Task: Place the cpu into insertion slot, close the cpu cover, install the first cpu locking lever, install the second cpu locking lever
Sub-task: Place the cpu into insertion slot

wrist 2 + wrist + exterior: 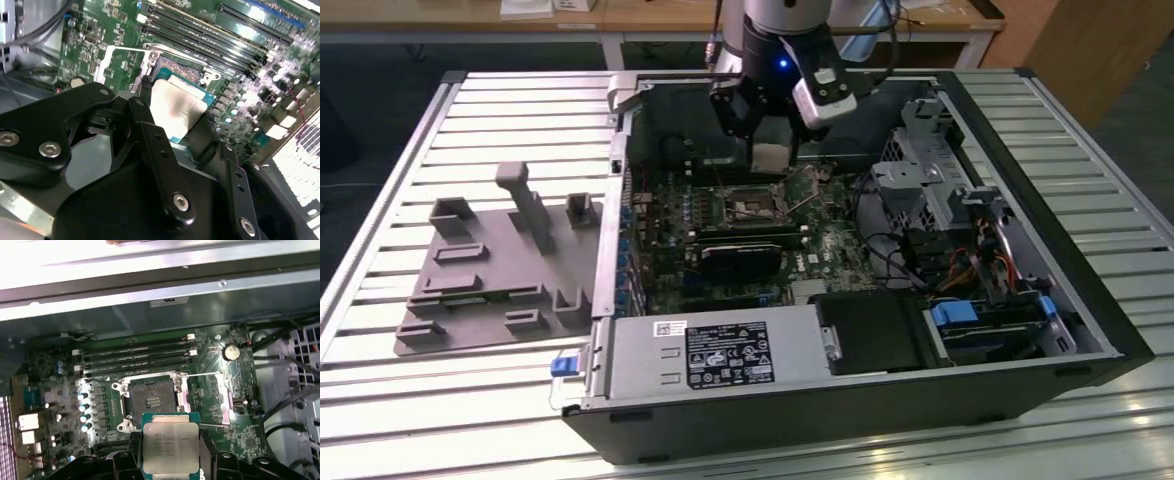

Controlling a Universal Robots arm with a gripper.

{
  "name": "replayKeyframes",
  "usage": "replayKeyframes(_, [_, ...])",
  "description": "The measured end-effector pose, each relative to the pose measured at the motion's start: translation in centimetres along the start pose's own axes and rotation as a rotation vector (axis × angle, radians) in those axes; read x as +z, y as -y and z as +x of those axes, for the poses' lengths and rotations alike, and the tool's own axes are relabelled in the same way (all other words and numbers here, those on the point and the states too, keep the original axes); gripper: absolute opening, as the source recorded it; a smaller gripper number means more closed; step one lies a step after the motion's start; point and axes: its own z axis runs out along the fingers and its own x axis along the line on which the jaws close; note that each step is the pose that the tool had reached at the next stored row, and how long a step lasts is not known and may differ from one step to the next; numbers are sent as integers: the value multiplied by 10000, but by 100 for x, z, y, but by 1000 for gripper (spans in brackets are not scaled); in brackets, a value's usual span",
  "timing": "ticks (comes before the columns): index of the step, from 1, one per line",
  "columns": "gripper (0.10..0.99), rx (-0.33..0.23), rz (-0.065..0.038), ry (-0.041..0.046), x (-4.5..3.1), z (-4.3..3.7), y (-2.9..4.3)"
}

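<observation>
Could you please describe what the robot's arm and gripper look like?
The arm is a silver-grey cylinder with a small blue light and a pale boxy module at its wrist. The gripper is black, built of flat jointed links fastened with silvery screws, and it ends in two slim fingers.

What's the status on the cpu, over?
Gripper shut on cpu, over the board. Cpu not yet in slot. Cover open, slot bare, nothing seen in the way.
</observation>
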Motion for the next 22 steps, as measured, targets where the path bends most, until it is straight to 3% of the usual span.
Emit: replayKeyframes(22, [541,3949,91,268,95,2,6])
